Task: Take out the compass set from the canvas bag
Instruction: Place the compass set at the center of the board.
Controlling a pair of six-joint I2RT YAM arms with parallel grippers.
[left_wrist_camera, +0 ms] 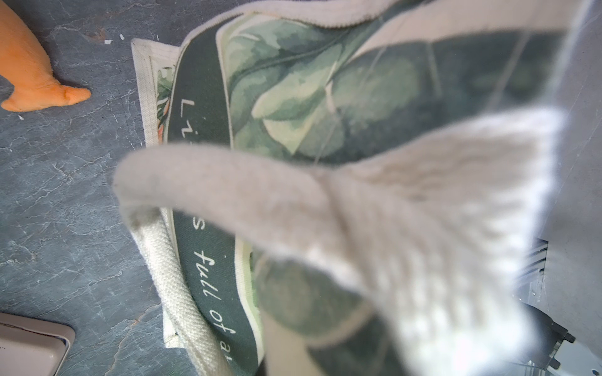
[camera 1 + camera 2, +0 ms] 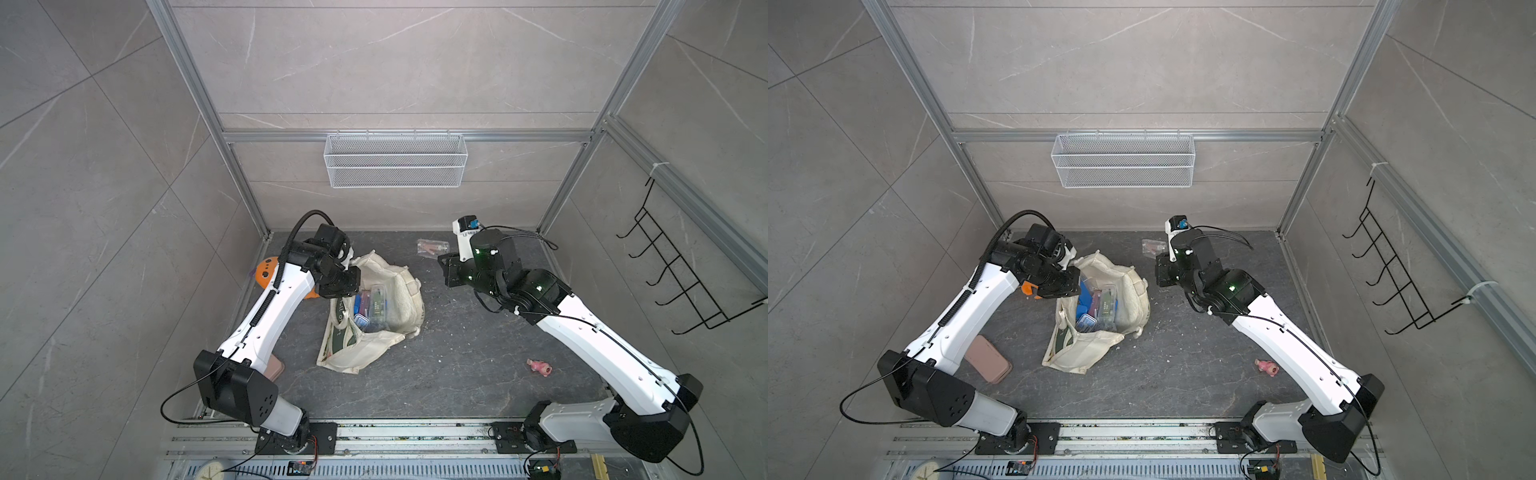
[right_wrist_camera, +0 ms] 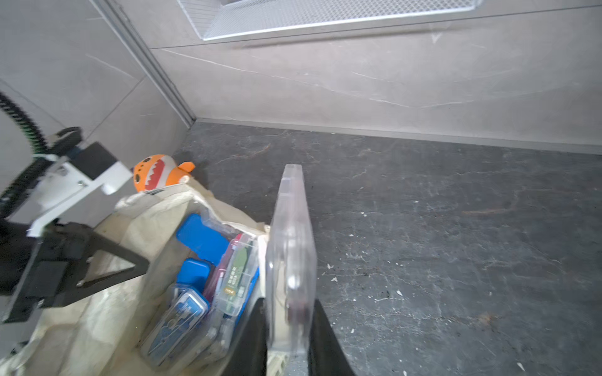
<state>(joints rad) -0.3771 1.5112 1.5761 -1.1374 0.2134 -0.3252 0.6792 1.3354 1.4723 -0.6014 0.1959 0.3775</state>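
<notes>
Where the table (image 2: 457, 374) runs nearest the arm bases, a pink toy (image 2: 540, 368) lies at the lower right of a top view and a tan case (image 2: 988, 365) at the lower left, both well apart from the bag (image 2: 357, 353). Farther in, the bag sprawls left of centre in both top views, its mouth open and its green print on the near side. Several boxes stand packed together inside it: blue boxes (image 3: 200, 239), a labelled box (image 3: 241, 273) and a blue-tinted case (image 3: 176, 312) of drawing tools.

The left gripper (image 3: 140, 267) sits at the bag's left rim, jaws pressed together on a fold of its cloth, which fills the left wrist view. Right of the bag and apart from it, the right gripper (image 3: 289, 307) pinches a clear case (image 3: 291, 247) by one end, above the table. Seen edge-on, its contents are only a reddish blur; it may be the compass set (image 2: 432, 247).

Behind the left gripper an orange toy (image 3: 156, 172) lies near the table's far left corner. A wire basket (image 2: 395, 160) hangs on the back wall.
</notes>
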